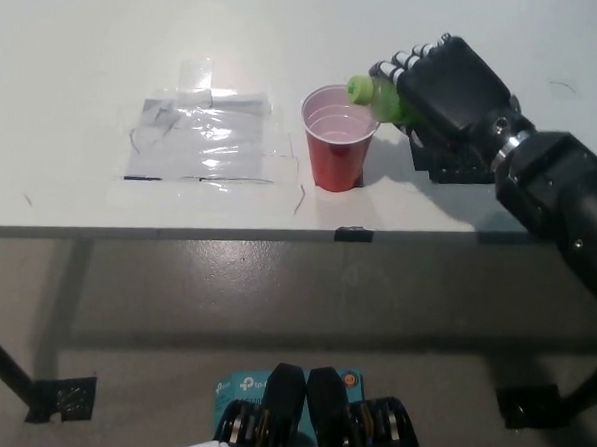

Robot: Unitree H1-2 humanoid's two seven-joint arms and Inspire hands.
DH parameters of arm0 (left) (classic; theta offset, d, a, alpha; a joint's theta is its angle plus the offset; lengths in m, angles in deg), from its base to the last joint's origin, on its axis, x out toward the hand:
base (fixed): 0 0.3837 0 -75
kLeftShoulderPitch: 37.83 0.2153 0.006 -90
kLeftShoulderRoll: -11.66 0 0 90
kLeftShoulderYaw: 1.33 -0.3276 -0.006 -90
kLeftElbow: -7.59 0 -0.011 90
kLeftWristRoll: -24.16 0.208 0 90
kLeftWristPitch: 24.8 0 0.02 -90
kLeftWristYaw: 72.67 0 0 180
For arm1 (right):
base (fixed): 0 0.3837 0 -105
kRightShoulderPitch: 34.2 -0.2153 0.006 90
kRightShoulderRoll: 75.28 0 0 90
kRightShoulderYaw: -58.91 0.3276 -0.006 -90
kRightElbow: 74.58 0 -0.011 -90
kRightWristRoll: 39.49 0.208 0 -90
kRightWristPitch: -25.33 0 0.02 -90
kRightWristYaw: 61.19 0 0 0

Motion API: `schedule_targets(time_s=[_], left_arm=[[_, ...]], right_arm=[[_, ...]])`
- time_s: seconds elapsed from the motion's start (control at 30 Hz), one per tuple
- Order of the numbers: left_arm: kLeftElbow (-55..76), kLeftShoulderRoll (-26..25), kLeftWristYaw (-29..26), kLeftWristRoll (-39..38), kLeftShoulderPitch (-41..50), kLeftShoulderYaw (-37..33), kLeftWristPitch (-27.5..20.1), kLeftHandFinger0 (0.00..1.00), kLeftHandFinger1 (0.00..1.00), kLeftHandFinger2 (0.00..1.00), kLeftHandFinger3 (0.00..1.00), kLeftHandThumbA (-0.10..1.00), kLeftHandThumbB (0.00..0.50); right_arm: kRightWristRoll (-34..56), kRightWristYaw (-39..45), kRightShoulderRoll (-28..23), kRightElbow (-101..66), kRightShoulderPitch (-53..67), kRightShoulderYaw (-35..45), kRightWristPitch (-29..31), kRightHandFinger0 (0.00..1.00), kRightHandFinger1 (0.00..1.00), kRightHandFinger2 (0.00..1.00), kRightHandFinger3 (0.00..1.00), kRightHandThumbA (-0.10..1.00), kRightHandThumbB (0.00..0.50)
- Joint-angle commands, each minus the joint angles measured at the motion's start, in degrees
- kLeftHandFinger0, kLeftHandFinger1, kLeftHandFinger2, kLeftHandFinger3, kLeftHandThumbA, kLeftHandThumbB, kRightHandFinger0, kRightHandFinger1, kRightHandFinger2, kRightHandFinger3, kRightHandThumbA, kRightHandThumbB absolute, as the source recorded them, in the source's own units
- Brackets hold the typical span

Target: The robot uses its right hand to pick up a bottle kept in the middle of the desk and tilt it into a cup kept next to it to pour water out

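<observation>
One red plastic cup (339, 138), tapered and round-rimmed, stands upright on the pale, matte desk (78, 42), near its front edge. Its inside is pale pink and glossy; whether it holds liquid cannot be told.

One green bottle (377, 97), smooth translucent plastic with a lime-green cap, is held tilted over toward the cup. The capped end lies at the cup's right rim, just above it; most of the body is hidden inside the grip.

One right hand (448, 91), black, hard-shelled and segmented, is wrapped around the bottle with fingers (412, 59) curled over its top. Its thick black forearm runs off toward the lower right, with a bright metal ring at the wrist.

One flat black square plate (458, 168) lies on the desk under the hand, partly covered by it.

One sheet of clear, crinkled film (205, 136), glossy with white glare, is taped flat to the desk, left of the cup and apart from it.

One small dark clip (351, 233) sits at the desk's front edge, below the cup.

Left hand: out of view.
</observation>
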Motion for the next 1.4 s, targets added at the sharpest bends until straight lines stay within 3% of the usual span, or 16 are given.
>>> schedule_targets(time_s=[0.0,0.07,0.13,0.3,0.37,0.43,0.47,0.53,0.7,0.77,0.83,0.93,1.03,1.13,1.23,1.37], left_arm=[[1.5,-1.7,1.1,-0.2,0.2,0.8,0.4,1.0,1.0,1.0,1.0,0.39,0.5],[1.5,-1.8,1.1,-0.1,0.1,0.6,0.8,1.0,1.0,1.0,1.0,0.4,0.5],[1.5,-1.8,1.1,0.1,0.1,0.6,0.8,1.0,1.0,1.0,1.0,0.41,0.5],[1.7,-1.7,1.3,-0.2,0.0,0.5,0.6,1.0,1.0,1.0,1.0,0.4,0.5],[1.9,-1.8,1.3,0.2,0.0,0.4,0.5,1.0,1.0,1.0,1.0,0.41,0.5],[1.9,-1.8,1.2,0.2,0.1,0.5,0.3,1.0,1.0,1.0,1.0,0.41,0.5],[1.8,-1.8,1.2,0.2,0.1,0.4,0.7,1.0,1.0,1.0,1.0,0.42,0.5],[1.6,-1.8,1.1,-0.1,0.1,0.5,0.8,1.0,1.0,1.0,1.0,0.4,0.5],[1.5,-1.8,0.9,0.0,0.1,0.8,0.8,1.0,1.0,1.0,1.0,0.39,0.5],[1.6,-1.7,0.8,-0.3,0.2,1.0,0.8,1.0,1.0,1.0,1.0,0.38,0.5],[1.8,-2.0,0.8,-0.3,0.2,1.0,0.8,1.0,1.0,1.0,1.0,0.38,0.5],[2.0,-2.1,0.9,0.2,0.0,0.8,0.8,1.0,1.0,1.0,1.0,0.41,0.5],[1.9,-2.0,0.8,0.1,-0.1,0.7,0.8,1.0,1.0,1.0,1.0,0.4,0.5],[1.9,-2.0,0.9,0.0,-0.1,0.7,0.8,1.0,1.0,1.0,1.0,0.4,0.5],[1.9,-2.2,1.1,0.0,0.0,0.6,0.8,1.0,1.0,1.0,1.0,0.41,0.5],[1.9,-2.3,1.3,-0.1,-0.1,0.6,0.8,1.0,1.0,1.0,1.0,0.41,0.5]], right_arm=[[-3.5,-3.0,-1.7,-0.2,-6.5,1.2,2.8,0.0,0.0,0.07,0.41,-0.04,0.16],[-4.9,-3.8,-1.3,0.5,-7.7,0.9,2.7,0.0,0.0,0.06,0.39,-0.05,0.145],[-5.2,-3.8,-0.9,0.6,-8.1,1.0,2.8,0.0,0.0,0.04,0.44,-0.07,0.164],[-6.7,-3.4,-0.6,0.5,-8.9,0.7,2.9,0.0,0.0,0.07,0.43,-0.1,0.205],[-8.7,-3.9,-0.8,1.1,-9.4,-0.2,2.6,0.0,0.0,0.07,0.42,-0.09,0.17],[-9.5,-4.9,-1.0,1.6,-9.6,-0.5,3.2,0.0,0.0,0.07,0.33,-0.1,0.182],[-10.3,-5.7,-1.3,2.1,-9.8,-1.1,3.6,0.0,0.0,0.06,0.33,-0.1,0.178],[-11.3,-4.5,-1.8,2.0,-9.9,-1.7,3.8,0.0,0.0,0.06,0.31,-0.1,0.138],[-12.9,-6.3,-2.3,3.3,-10.6,-2.5,5.4,0.0,0.0,0.03,0.2,-0.1,0.156],[-14.3,-7.4,-2.8,3.6,-10.6,-3.2,5.4,0.0,0.0,0.02,0.27,-0.04,0.167],[-15.1,-7.9,-3.3,3.6,-10.7,-3.6,5.5,0.0,0.0,0.01,0.22,-0.02,0.164],[-15.9,-8.0,-4.1,3.2,-10.9,-4.2,6.7,0.0,0.0,0.01,0.27,-0.01,0.213],[-17.7,-8.8,-5.0,2.7,-11.3,-5.1,7.3,0.0,0.0,0.0,0.25,0.02,0.186],[-18.6,-10.7,-5.1,3.5,-11.7,-5.7,8.1,0.0,0.0,0.0,0.23,0.02,0.192],[-17.9,-10.0,-5.5,3.8,-12.3,-5.7,10.5,0.0,0.0,0.03,0.29,-0.01,0.181],[-21.2,-17.9,-5.6,7.5,-14.6,-7.9,10.8,0.0,0.0,0.0,0.28,0.05,0.254]])
